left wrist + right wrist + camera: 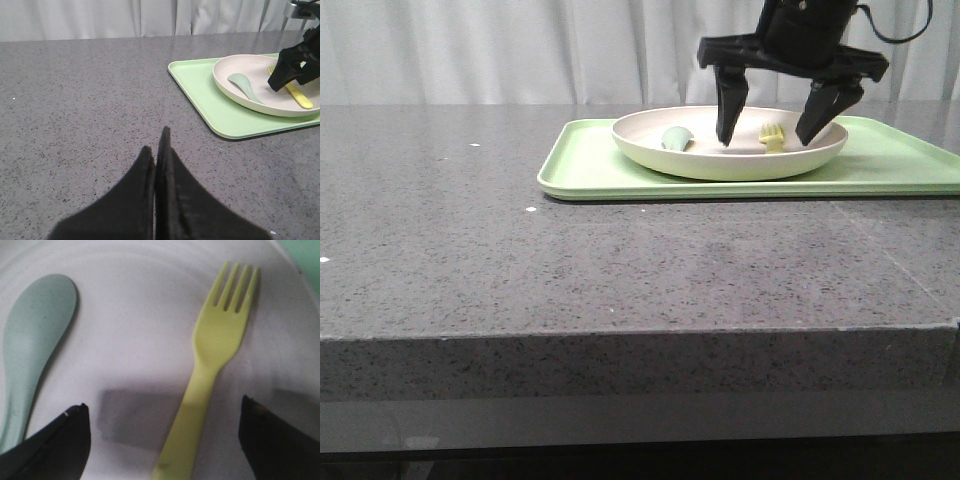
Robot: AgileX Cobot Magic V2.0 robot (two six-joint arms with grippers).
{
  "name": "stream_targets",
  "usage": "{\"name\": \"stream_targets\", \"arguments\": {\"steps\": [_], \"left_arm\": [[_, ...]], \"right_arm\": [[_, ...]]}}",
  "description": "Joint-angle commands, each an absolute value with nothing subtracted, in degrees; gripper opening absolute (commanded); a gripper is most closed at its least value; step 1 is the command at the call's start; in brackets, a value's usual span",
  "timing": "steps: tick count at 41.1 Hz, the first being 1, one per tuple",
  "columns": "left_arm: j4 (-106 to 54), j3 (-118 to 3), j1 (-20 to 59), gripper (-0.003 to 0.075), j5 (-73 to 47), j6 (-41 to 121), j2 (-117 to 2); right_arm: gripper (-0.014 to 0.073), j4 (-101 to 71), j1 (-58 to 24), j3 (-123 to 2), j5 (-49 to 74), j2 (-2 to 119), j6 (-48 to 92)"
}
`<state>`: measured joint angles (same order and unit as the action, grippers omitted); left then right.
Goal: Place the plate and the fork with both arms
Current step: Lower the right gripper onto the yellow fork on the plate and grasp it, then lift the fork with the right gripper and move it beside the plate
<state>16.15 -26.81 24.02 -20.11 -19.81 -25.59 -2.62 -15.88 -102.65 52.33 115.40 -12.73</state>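
The cream plate [720, 160] sits on the light-green tray [880, 165] at the back right of the table. The pale-yellow fork [773, 135] lies in the plate, beside a grey-green spoon [677, 138]. My right gripper [770, 125] is open and hangs just over the plate, one finger on each side of the fork's handle [192, 425], not touching it. In the left wrist view the plate [235, 90], fork [296, 94] and right gripper [295, 65] show at the far right. My left gripper [156, 150] is shut and empty, well above bare table, far from the tray.
The grey-green spoon [27, 350] lies close to one right finger [60, 440]. The tray's near corner [220, 125] rests on the grey speckled tabletop [570, 270]. White curtains hang behind the table. The table's front edge runs across the front view.
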Motion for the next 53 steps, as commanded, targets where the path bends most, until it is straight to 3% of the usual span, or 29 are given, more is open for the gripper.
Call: {"name": "stream_targets", "arguments": {"steps": [1, 13, 20, 25, 39, 53], "left_arm": [[16.05, -28.45, 23.93, -0.0018, -15.43, -19.90, -25.73], [16.05, -28.45, 23.93, -0.0018, -15.43, -19.90, -25.73], [16.05, -28.45, 23.93, -0.0018, -15.43, -19.90, -25.73], [16.05, -28.45, 23.93, -0.0018, -15.43, -19.90, -25.73], [16.05, -28.45, 23.93, -0.0018, -15.43, -19.90, -25.73], [16.05, -28.45, 23.93, -0.0018, -15.43, -19.90, -25.73]], "right_arm": [[0.0610, -2.01, -15.74, -104.80, 50.91, 112.92, -12.72], [0.0393, -1.95, -15.74, -104.80, 51.35, 113.54, -12.72], [0.0136, -1.95, -15.74, -104.80, 52.28, 113.47, -12.72], [0.0008, -1.95, -15.74, -104.92, 52.07, 113.23, -12.72], [-0.0015, -1.51, -14.90, -105.48, 51.90, 109.75, -12.72], [-0.0015, 0.95, -8.40, -108.34, 54.99, 106.39, -12.67]]}}
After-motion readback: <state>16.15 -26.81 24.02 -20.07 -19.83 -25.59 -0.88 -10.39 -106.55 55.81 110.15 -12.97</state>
